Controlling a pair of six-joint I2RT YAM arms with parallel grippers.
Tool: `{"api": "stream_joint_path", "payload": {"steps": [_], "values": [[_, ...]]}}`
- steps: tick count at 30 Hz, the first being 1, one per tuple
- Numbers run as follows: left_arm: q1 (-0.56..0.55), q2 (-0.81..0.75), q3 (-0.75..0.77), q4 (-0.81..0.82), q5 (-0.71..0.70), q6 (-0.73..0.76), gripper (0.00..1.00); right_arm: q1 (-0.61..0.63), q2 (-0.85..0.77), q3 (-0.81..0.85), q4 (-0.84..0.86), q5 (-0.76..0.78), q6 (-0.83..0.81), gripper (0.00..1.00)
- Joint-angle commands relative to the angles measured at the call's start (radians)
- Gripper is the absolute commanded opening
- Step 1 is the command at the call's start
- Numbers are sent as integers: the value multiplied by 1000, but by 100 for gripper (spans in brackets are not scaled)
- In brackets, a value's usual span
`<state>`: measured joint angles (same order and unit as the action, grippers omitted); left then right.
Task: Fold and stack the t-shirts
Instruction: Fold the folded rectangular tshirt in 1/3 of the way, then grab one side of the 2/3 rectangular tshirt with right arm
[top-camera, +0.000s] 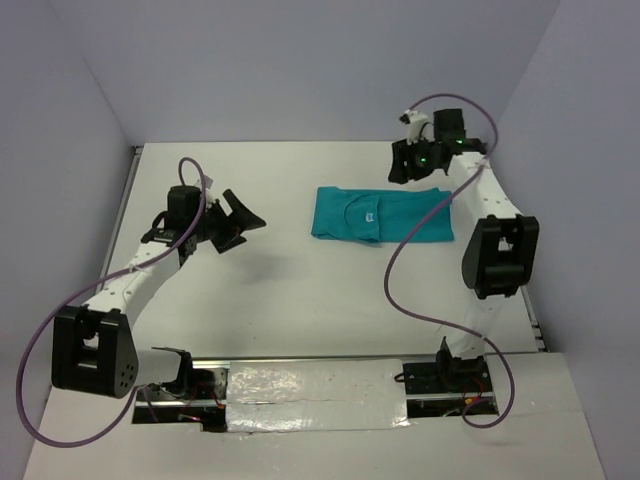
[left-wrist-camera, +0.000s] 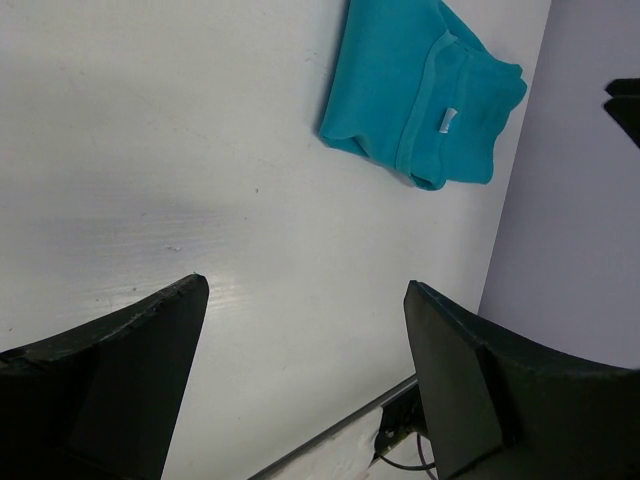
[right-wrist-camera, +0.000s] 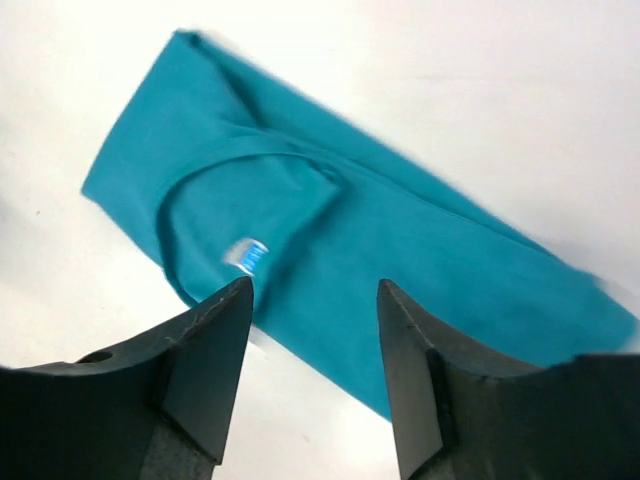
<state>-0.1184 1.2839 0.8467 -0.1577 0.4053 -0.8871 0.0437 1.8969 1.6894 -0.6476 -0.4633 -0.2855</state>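
Spread black jaws of the right gripper are hovering empty over the t-shirt, which is lying as a flat folded rectangle, white tag up, toward one o'clock on the table. At nine o'clock, well apart from it, the left gripper is hanging released, gripping nothing. Folding is looking largely done; perhaps one more halving and the stacking placement are remaining, I judge.

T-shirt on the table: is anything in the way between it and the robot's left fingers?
No. Only bare table lies between the open left fingers and the teal t-shirt; nothing visible blocks the path.
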Motion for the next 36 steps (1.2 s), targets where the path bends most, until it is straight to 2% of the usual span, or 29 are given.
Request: {"api": "stream_joint_path", "payload": {"steps": [1, 3, 6, 12, 22, 31, 36], "values": [[6, 3, 14, 60, 33, 20, 93, -105, -68, -10, -81, 9, -14, 61], [6, -1, 3, 76, 40, 17, 93, -171, -84, -56, -81, 34, 0, 68], [6, -8, -18, 98, 47, 11, 93, -241, -82, -100, -93, 72, -3, 69], [6, -11, -63, 136, 67, 0, 93, -309, 36, -47, -147, 107, -26, 76], [6, -8, -83, 144, 67, -4, 93, -312, 250, 65, -159, 219, -61, 78], [6, 11, -72, 135, 66, -7, 93, -311, 376, 214, -207, 161, -41, 77], [6, 12, -70, 129, 61, -9, 93, -298, 404, 227, -222, 144, -27, 75]]}}
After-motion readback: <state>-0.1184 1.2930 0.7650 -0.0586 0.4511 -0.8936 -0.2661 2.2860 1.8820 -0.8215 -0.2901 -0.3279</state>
